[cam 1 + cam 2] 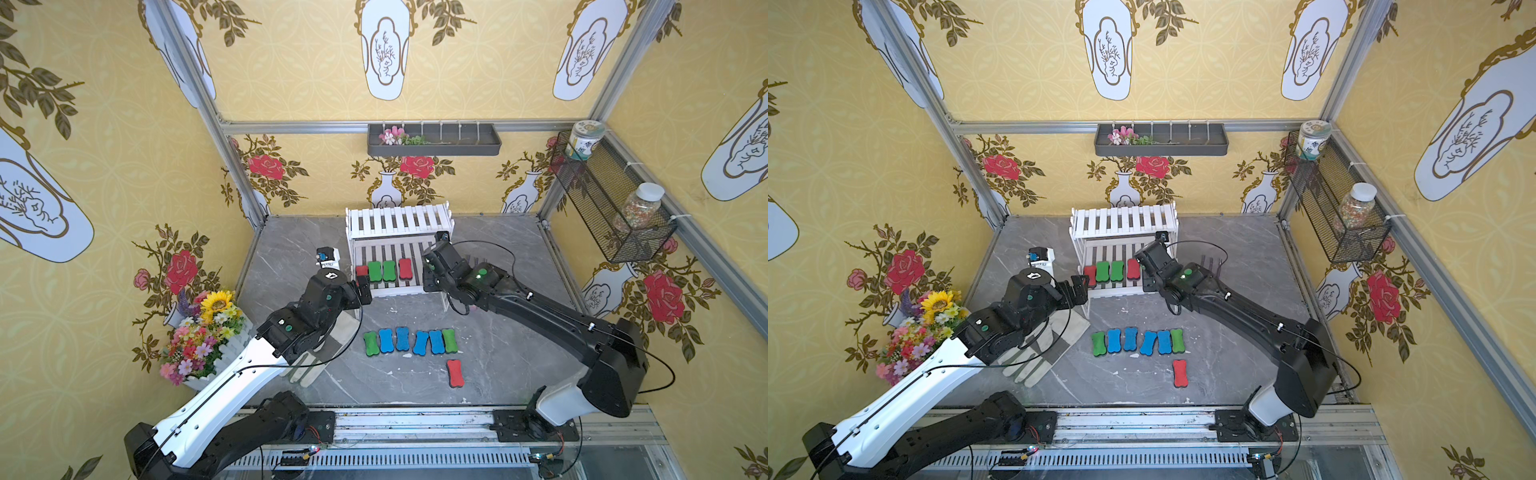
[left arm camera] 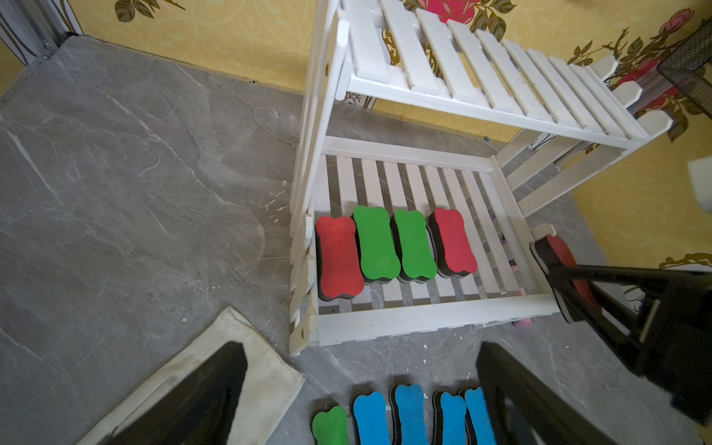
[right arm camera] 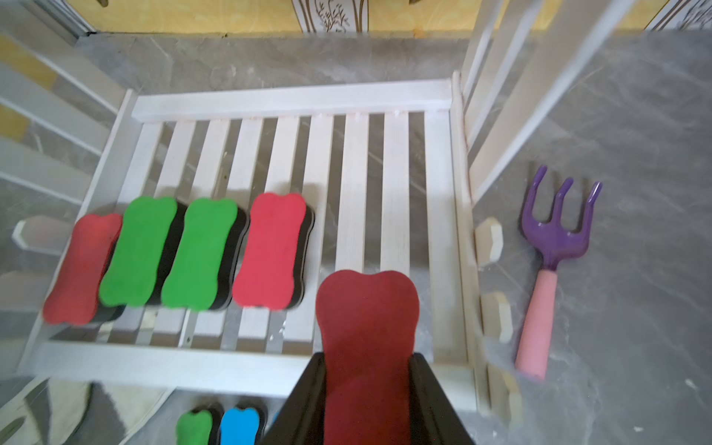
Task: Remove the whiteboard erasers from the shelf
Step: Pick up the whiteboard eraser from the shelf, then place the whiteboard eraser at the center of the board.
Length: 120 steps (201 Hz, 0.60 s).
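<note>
The left arm (image 1: 216,386) and right arm (image 1: 552,320) are made of black and white parts, with thin black cables (image 1: 257,367) and green dots (image 1: 482,273).

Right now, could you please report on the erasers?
Left gripper open. Right gripper shut on red bone-shaped foam eraser. Four erasers left on lower tier of white slatted shelf. Purple pink-handled fork beside shelf, clear.

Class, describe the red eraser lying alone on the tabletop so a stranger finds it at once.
Find the white shelf at the back of the grey table, then the row of six green and blue erasers before it. Closer to the front edge, off the row's right end, lies the lone red eraser, touching nothing.
</note>
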Each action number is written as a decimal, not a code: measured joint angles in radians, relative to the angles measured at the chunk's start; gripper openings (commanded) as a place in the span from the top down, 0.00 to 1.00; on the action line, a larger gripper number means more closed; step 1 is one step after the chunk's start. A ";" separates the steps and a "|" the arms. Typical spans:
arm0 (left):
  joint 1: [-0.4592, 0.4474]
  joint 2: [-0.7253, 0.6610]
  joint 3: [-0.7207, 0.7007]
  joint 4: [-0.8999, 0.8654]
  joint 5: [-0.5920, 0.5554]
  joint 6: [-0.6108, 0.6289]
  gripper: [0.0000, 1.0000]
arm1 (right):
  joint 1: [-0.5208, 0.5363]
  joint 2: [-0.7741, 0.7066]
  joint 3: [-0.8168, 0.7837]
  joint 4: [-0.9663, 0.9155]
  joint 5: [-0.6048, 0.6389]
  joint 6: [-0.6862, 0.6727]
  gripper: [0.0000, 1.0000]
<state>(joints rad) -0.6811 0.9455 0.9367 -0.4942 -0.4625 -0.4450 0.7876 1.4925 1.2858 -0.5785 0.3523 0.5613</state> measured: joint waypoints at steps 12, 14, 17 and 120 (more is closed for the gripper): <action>0.000 -0.005 0.000 0.000 0.008 0.000 0.00 | 0.037 -0.047 -0.045 -0.034 -0.034 0.030 0.65; 0.000 -0.006 0.000 0.000 0.008 0.000 0.01 | 0.043 -0.054 -0.053 -0.038 -0.037 0.035 0.65; 0.000 -0.007 0.000 0.000 0.009 0.000 0.00 | 0.056 -0.068 -0.068 -0.050 -0.044 0.045 0.65; 0.000 -0.008 0.000 0.014 0.021 0.003 0.01 | 0.407 -0.162 -0.448 -0.223 -0.159 0.441 0.66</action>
<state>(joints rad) -0.6807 0.9375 0.9367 -0.4805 -0.4412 -0.4416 1.1950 1.3304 0.8379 -0.8017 0.1932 1.0023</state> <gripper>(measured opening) 0.994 0.348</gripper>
